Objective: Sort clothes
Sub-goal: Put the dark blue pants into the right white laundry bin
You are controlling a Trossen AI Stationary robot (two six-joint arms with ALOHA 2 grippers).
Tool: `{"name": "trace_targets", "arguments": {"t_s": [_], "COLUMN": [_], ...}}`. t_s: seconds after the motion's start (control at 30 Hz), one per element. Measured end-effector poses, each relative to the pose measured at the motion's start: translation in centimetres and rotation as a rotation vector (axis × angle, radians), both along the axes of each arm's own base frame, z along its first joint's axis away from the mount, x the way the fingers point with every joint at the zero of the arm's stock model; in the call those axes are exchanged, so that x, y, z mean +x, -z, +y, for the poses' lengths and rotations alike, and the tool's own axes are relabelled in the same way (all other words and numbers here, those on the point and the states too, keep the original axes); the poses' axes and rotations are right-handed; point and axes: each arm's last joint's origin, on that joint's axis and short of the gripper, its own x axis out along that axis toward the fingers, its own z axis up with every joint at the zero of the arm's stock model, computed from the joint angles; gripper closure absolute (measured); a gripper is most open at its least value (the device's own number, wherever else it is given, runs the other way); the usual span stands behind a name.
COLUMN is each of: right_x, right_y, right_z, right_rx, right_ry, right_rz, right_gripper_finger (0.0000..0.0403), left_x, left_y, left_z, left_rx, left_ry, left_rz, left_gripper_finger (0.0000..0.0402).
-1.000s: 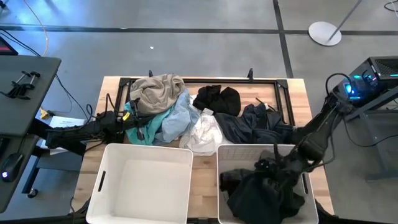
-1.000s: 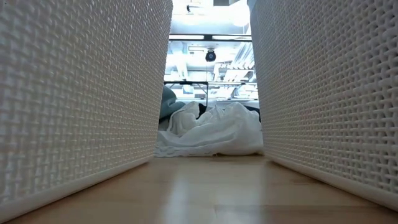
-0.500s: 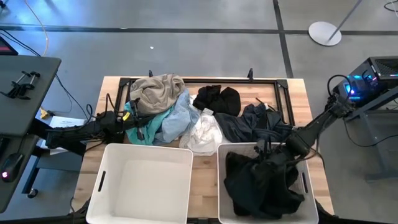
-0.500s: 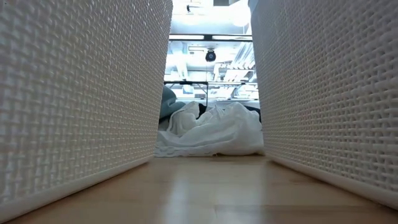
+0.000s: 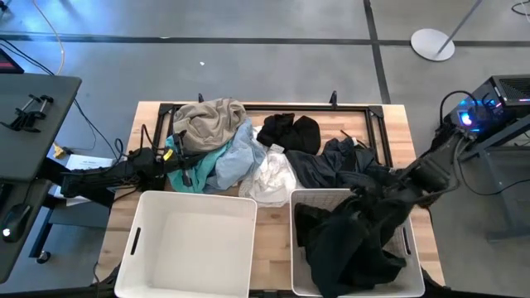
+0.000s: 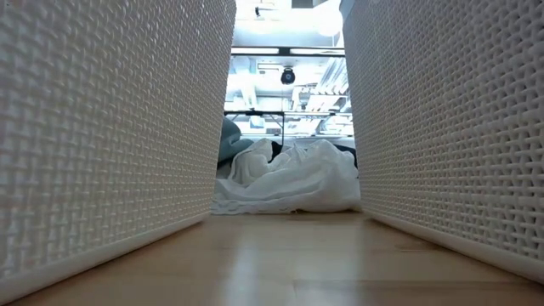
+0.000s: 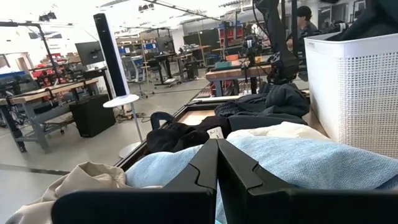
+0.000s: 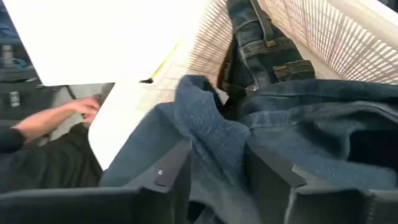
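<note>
The clothes lie in a heap across the table's far half: beige [image 5: 209, 120], teal [image 5: 195, 170], pale blue [image 5: 236, 157], white [image 5: 272, 178], black [image 5: 290, 131] and charcoal [image 5: 339, 165] garments. A dark blue denim garment [image 5: 348, 244] fills the right white basket [image 5: 291, 248]. My right gripper [image 5: 377, 199] hangs over that basket's far rim, closing on the denim. The left white basket [image 5: 145, 240] shows only its bare floor. My left gripper [image 5: 166, 161] is shut and level at the heap's left side, its tips [image 7: 217, 162] next to the pale blue garment. My right gripper has a raised fold of the denim garment [image 8: 214, 134] between its two fingers. The fingers slant down from the table's far right side. The fold is drawn up above the basket's rim, and the rest of the garment [image 5: 344, 257] lies in the basket.
A black frame [image 5: 381, 112] borders the table's far part behind the heap. The low view looks down the gap between the two basket walls to the white garment [image 6: 293, 183]. A person's hand [image 8: 74, 112] shows beyond the basket in the right wrist view.
My right gripper has risen out of the right basket and gone toward the table's far right corner. The denim garment, bunched low in the basket a second ago, has spread out, and its far part is drawn up with the gripper.
</note>
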Motion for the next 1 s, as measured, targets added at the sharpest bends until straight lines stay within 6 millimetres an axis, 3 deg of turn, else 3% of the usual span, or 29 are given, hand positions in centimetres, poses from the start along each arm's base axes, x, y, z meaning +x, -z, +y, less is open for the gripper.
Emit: {"name": "trace_targets", "arguments": {"t_s": [0.13, 0.23, 0.37, 0.57, 0.7, 0.77, 0.83, 1.0], "right_x": [0.0, 1.1, 3.2, 5.2, 5.3, 5.3, 5.4, 5.2], "right_y": [-0.4, 1.6, 6.8, 17.0, 20.5, 20.7, 19.6, 13.7], "right_z": [1.0, 2.2, 3.9, 5.0, 4.7, 4.5, 4.2, 3.8], "right_rx": [0.034, 0.001, -0.029, 0.034, 0.034, 0.032, 0.005, -0.118], "right_ry": [-0.023, -0.045, -0.102, -0.197, -0.225, -0.240, -0.246, -0.198], "right_rz": [0.023, 0.100, 0.254, 0.452, 0.530, 0.559, 0.561, 0.528], "right_gripper_finger": [0.0330, 0.0369, 0.0398, 0.0400, 0.0400, 0.0402, 0.0402, 0.0402], "left_x": [0.0, 0.0, 0.0, 0.0, 0.0, 0.0, 0.0, 0.0], "left_y": [0.0, 0.0, 0.0, 0.0, 0.0, 0.0, 0.0, 0.0], "left_z": [0.0, 0.0, 0.0, 0.0, 0.0, 0.0, 0.0, 0.0], "left_rx": [0.000, 0.000, 0.000, 0.000, 0.000, 0.000, 0.000, 0.000], "left_ry": [0.000, 0.000, 0.000, 0.000, 0.000, 0.000, 0.000, 0.000], "left_rz": [0.000, 0.000, 0.000, -0.001, -0.001, 0.000, 0.000, 0.000], "left_gripper_finger": [0.0401, 0.0401, 0.0402, 0.0401, 0.0402, 0.0401, 0.0402, 0.0402]}}
